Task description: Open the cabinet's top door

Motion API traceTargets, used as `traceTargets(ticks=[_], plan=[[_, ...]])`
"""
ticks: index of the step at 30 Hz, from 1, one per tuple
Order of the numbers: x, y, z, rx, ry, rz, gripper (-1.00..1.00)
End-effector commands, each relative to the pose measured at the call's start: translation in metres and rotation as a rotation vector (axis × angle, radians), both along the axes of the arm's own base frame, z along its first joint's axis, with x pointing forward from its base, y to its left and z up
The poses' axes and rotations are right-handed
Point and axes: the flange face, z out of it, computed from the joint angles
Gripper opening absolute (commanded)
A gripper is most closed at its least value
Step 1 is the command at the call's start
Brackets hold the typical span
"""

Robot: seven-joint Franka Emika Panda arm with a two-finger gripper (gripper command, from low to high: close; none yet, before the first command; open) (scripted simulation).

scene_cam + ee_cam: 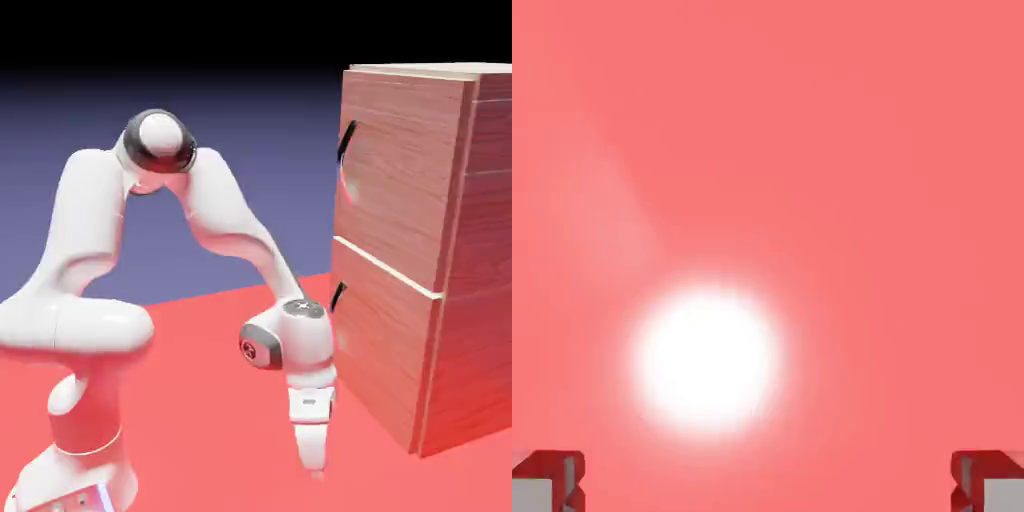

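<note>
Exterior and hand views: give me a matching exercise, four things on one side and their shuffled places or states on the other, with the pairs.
Column one
1. top door
2. bottom door
3. hand
4. pale seam

Column two
A. open, pointing down over the red surface
B. closed, bearing the higher black handle
C. running between the two doors
D. closed, bearing the lower black handle

Pairs: 1-B, 2-D, 3-A, 4-C
</note>
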Motion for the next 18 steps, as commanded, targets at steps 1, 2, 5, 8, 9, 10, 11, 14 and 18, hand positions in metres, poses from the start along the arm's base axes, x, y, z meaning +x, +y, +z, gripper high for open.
traceTargets(ticks=[1,2,5,8,9,10,11,14,18], plan=[[0.003,-0.002,0.007,-0.027,-0.026,-0.003,0.0],[0.006,-0.004,0.016,-0.054,-0.054,-0.005,0.0],[0.017,-0.003,0.046,-0.13,-0.155,0.004,0.0],[0.03,0.006,0.082,-0.2,-0.279,0.031,0.0],[0.035,0.011,0.095,-0.221,-0.324,0.045,0.0],[0.039,0.018,0.109,-0.241,-0.372,0.061,0.0],[0.043,0.025,0.123,-0.259,-0.422,0.079,0.0],[0.053,0.054,0.168,-0.305,-0.583,0.146,0.0],[0.056,0.109,0.232,-0.34,-0.819,0.266,0.0]])
